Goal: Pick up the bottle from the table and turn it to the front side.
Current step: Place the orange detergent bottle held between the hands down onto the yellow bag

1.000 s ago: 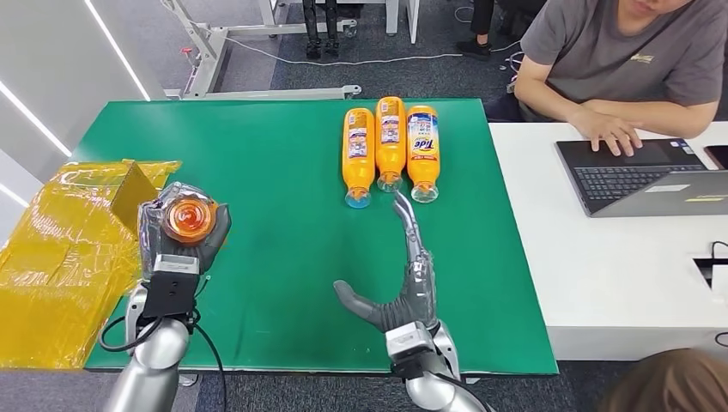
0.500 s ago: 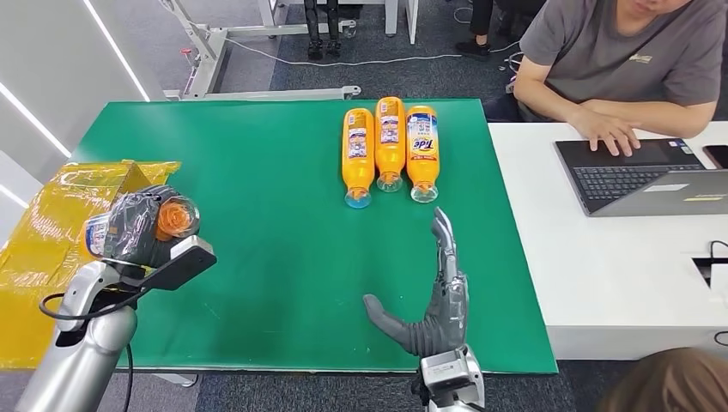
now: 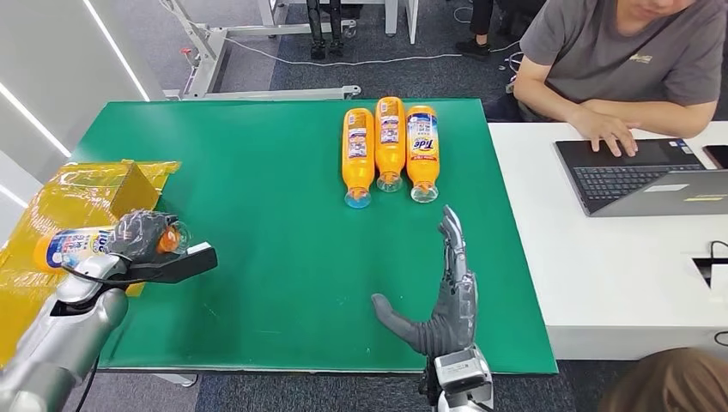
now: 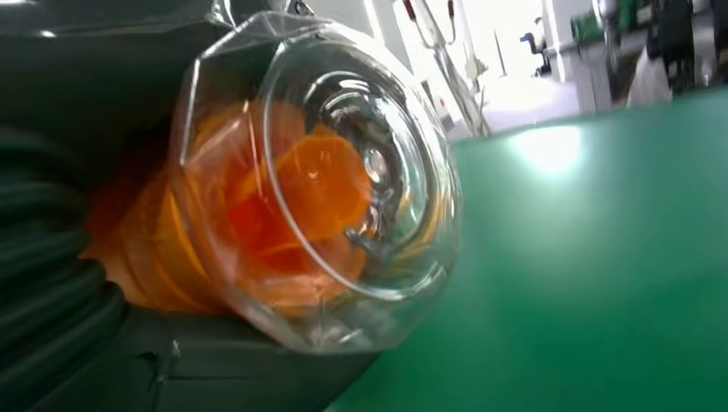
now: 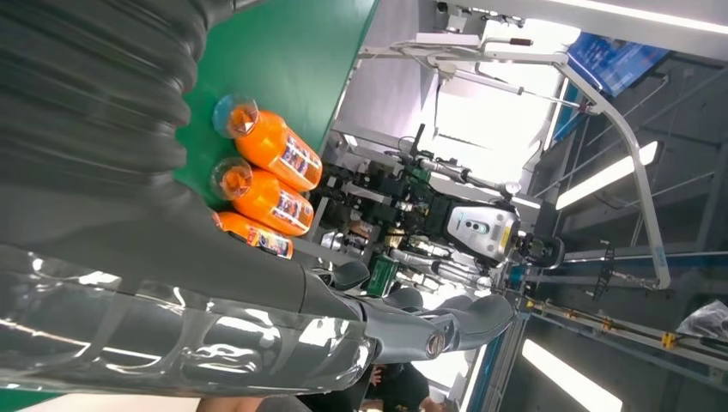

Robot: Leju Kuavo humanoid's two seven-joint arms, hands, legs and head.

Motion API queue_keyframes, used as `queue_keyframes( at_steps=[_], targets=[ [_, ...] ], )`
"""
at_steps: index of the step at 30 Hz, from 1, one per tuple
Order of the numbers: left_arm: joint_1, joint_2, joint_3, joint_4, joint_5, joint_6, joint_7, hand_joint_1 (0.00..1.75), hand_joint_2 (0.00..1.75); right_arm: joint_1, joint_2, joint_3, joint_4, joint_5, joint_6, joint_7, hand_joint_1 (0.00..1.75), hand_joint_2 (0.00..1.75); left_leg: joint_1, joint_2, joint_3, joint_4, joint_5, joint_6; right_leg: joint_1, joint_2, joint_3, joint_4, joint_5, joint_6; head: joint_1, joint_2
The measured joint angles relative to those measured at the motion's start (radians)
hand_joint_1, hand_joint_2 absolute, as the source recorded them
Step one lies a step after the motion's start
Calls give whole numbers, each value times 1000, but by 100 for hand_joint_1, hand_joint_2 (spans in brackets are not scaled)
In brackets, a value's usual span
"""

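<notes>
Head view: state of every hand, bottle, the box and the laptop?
left hand: grips one bottle.
held bottle: lying sideways over the yellow box, clear cap toward the table.
right hand: open, fingers straight, holds nothing.
three bottles: lying side by side on the green table, caps toward the robot.
yellow box: open.
laptop: open, a person's hand on it.

Broad open stretch of green bench between the left hand, at the bench's left edge gripping a bottle that lies sideways over the yellow wrapped box, and the right hand, fingers spread flat above the near right part. Three orange bottles lie side by side, touching, at the far right, caps toward the robot, just beyond the right hand's fingertips. To the right, a white desk abuts the bench, with a laptop and a person's hand on it.
</notes>
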Motion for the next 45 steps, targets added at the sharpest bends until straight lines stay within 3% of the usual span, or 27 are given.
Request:
queue_keyframes(
  at_steps=[10, 24, 31, 33, 35, 37, 45],
  targets=[
    [-78, 4, -109, 212, -54, -80, -47, 175, 175, -4, 22, -19, 1, -3, 30, 0, 0, 175, 0, 0, 0, 0, 0, 0, 0, 0, 0, 0, 0, 0, 0, 0],
    [-182, 15, -213, 310, -66, -177, -103, 175, 175, -15, 43, -41, 50, -5, 64, 0, 0, 175, 0, 0, 0, 0, 1, -1, 0, 0, 0, 0, 0, 0, 0, 0],
    [-265, -23, -269, 348, -60, -238, -147, 175, 175, -30, 52, -42, 68, -3, 56, 0, 0, 175, 0, -2, 0, 0, 1, 0, 0, -1, 1, 0, 0, 0, 0, 0],
    [-284, -39, -283, 360, -44, -263, -160, 161, 175, -32, 53, -42, 70, -2, 48, 0, 0, 175, 0, -1, 0, 0, 1, 0, 0, -1, 1, 0, 1, 0, 0, 0],
    [-297, -52, -293, 371, -28, -281, -170, 74, 175, -33, 53, -42, 72, 0, 43, 0, 0, 175, 0, -1, 0, 0, 1, 0, 0, -1, 1, 0, 1, 0, 0, 0],
    [-305, -61, -298, 381, -17, -292, -174, 0, 175, -32, 53, -42, 73, 3, 42, 0, 0, 175, 0, -1, 0, 0, 1, 0, 0, -1, 1, 0, 1, 0, 0, 0],
    [-315, -70, -319, 399, 6, -312, -178, 0, 175, -32, 53, -42, 73, 11, 22, 0, 0, 175, 0, -1, 0, 0, 1, 0, 0, -1, 0, 0, 1, 0, 0, 0]
  ],
)
